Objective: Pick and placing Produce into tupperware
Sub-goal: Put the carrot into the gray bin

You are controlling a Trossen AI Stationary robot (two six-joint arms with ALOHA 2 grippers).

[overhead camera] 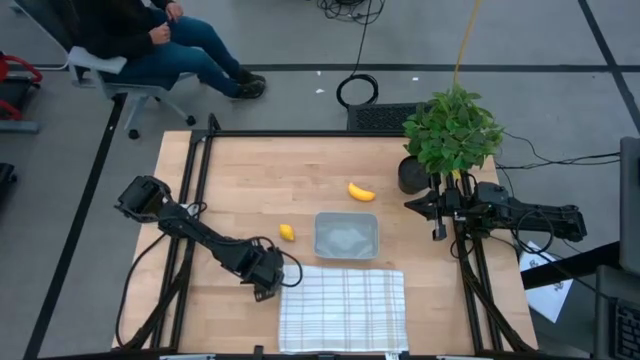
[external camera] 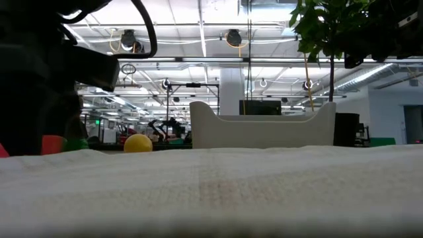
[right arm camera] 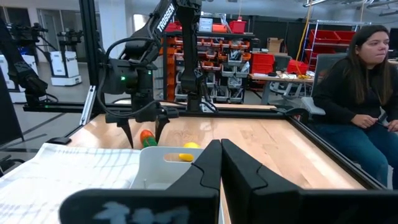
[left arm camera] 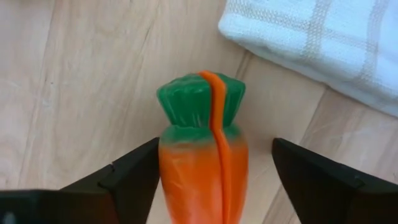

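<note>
In the high view the left hand (overhead camera: 268,285) sits low and left of centre, just off the upper left corner of the checked cloth (overhead camera: 343,310). Its wrist view shows the fingers (left arm camera: 127,177) spread apart on either side of the carrot (left arm camera: 204,162), one touching or nearly touching the orange body, the other clear of it. The carrot lies on the worktop (overhead camera: 250,180) with its green top towards the cloth.

The container (overhead camera: 346,235) stands empty at centre frame, the small yellow fruit (overhead camera: 286,232) just to its left, the banana (overhead camera: 361,192) above it.

The likely risk: with contact on one side only, closing may push the smooth, tapered carrot sideways or squeeze it out forwards. A shallow grip could also let it slip in transit.

The right hand (overhead camera: 437,215), fingers together, waits at mid right beside the plant (overhead camera: 452,130).
</note>
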